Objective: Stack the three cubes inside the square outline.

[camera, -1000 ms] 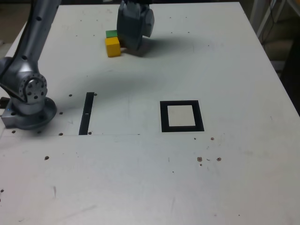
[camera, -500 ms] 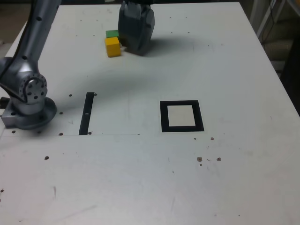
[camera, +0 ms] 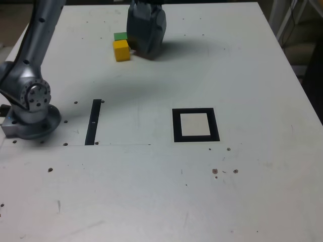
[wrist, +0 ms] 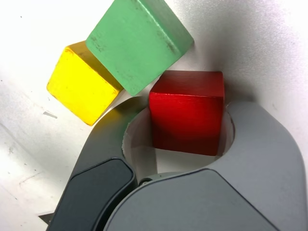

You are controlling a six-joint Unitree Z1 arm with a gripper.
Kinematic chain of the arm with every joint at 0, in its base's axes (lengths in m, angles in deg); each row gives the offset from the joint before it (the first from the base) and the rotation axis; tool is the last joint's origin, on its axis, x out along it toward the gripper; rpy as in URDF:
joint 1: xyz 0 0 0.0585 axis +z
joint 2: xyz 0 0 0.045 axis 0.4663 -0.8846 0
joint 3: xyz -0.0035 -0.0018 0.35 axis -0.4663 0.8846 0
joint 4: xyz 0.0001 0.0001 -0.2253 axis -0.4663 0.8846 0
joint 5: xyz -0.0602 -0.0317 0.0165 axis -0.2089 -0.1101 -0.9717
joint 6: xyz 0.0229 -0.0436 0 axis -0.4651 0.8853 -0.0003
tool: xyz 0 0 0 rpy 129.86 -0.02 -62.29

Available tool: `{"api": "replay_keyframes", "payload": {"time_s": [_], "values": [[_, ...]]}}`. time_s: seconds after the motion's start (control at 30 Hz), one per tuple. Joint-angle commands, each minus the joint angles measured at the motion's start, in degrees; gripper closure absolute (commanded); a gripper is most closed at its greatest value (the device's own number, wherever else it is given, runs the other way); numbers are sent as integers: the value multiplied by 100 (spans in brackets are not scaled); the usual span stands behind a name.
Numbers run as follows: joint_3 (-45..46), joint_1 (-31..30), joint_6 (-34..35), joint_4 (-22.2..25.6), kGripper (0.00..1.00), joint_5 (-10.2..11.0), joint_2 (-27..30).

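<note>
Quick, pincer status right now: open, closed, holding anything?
Pincer: closed around the red cube, which sits between its jaws, still down at the table beside the green cube and yellow cube.

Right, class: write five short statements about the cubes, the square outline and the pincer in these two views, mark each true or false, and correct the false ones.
1. The red cube sits between the jaws of the pincer. True.
2. The square outline holds a cube. False: nothing stands in it.
3. The green cube touches the yellow cube. True.
4. The cubes are already stacked. False: all three rest on the table.
5. The exterior view shows the red cube clearly. False: the pincer hides it.
</note>
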Motion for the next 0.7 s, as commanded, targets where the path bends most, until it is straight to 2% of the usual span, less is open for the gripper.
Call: {"api": "replay_keyframes", "payload": {"time_s": [0.0,0.67], "values": [[4,-50,-102,-21,65,6,93],[136,-1021,-962,15,65,41,720]]}}
